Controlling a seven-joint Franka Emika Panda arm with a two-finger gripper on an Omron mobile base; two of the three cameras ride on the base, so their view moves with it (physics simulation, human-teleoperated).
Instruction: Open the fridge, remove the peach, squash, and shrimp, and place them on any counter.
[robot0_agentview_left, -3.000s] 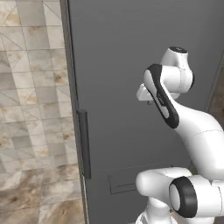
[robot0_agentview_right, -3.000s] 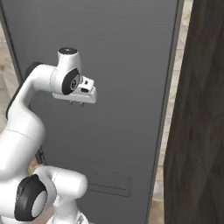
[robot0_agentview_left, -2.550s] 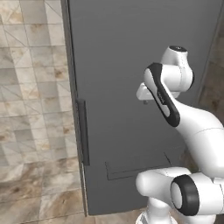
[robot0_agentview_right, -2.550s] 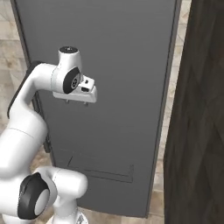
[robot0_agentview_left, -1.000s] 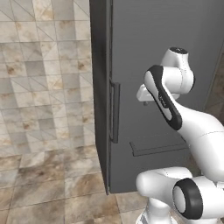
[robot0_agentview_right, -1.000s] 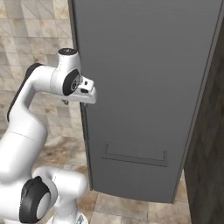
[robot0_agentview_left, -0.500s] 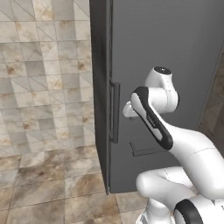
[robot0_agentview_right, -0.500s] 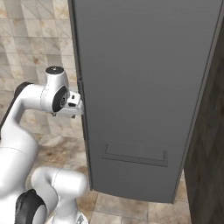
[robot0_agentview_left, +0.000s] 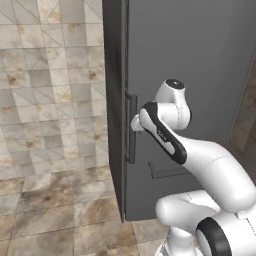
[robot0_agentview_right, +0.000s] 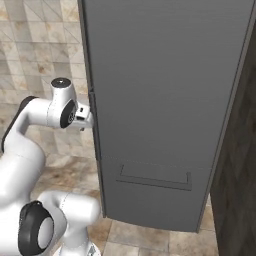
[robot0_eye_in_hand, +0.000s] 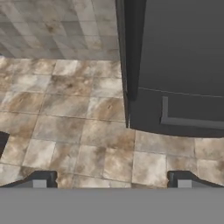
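Observation:
The fridge (robot0_agentview_left: 190, 75) is a tall dark grey cabinet with its door shut; it also fills the right base view as the fridge (robot0_agentview_right: 165, 90). Its long vertical bar handle (robot0_agentview_left: 131, 127) runs down the door's left edge. My gripper (robot0_agentview_left: 135, 123) hangs right beside that handle at about mid height, and in the right base view the gripper (robot0_agentview_right: 89, 118) sits at the door's left edge. In the hand view the gripper (robot0_eye_in_hand: 111, 180) is open, its fingertips (robot0_eye_in_hand: 41, 179) wide apart over floor tiles, with the handle (robot0_eye_in_hand: 133, 52) ahead. Peach, squash and shrimp are hidden; the counter is out of view.
A horizontal bar handle (robot0_agentview_right: 154, 178) marks the lower drawer. Beige and brown tiled wall (robot0_agentview_left: 50, 75) and floor (robot0_agentview_left: 55, 215) lie left of the fridge. A dark brown cabinet side (robot0_agentview_right: 237, 165) stands close on the fridge's right.
The cameras shifted earlier, sliding the fridge rightward in view. Over the last second my arm swung down and left, bringing the open gripper from the door face to the handle.

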